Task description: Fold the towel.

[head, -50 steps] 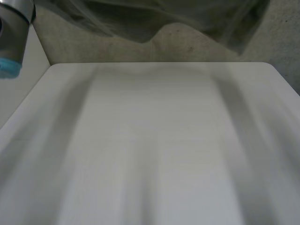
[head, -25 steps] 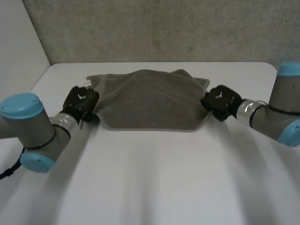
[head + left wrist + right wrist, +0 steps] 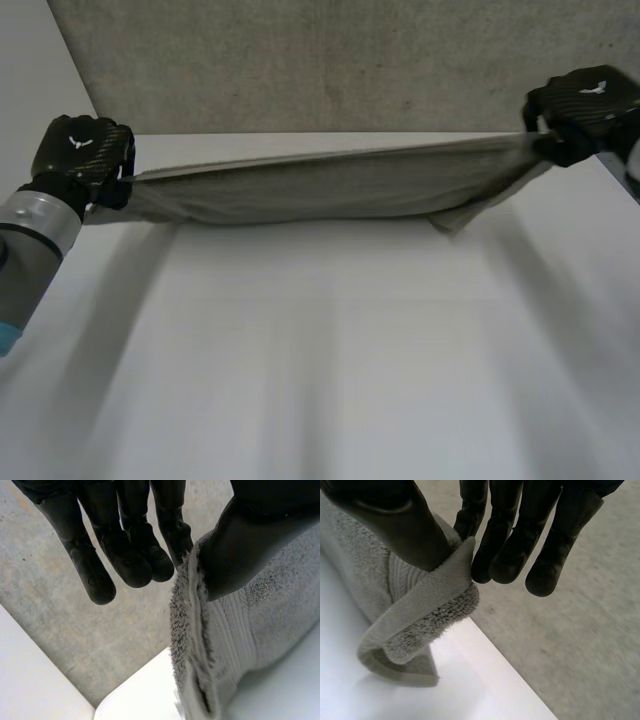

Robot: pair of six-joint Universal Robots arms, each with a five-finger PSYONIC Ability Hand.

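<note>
A grey towel (image 3: 330, 185) hangs stretched in the air above the far part of the white table (image 3: 320, 350), sagging a little near its right end. My left hand (image 3: 82, 150) holds the towel's left end; in the left wrist view the thumb (image 3: 245, 540) pinches the towel (image 3: 225, 645) against a finger while the other fingers (image 3: 125, 550) stay straight. My right hand (image 3: 585, 105) holds the right end, raised higher. The right wrist view has the thumb (image 3: 405, 525) pressing the towel's hem (image 3: 420, 615) against a finger.
A grey concrete floor (image 3: 320, 60) lies beyond the table's far edge. The table's far corner (image 3: 120, 705) is below my left hand.
Earlier the towel hung higher up, near the head camera, above the empty table. Both hands have come down and moved apart, lowering the towel and pulling it taut.
</note>
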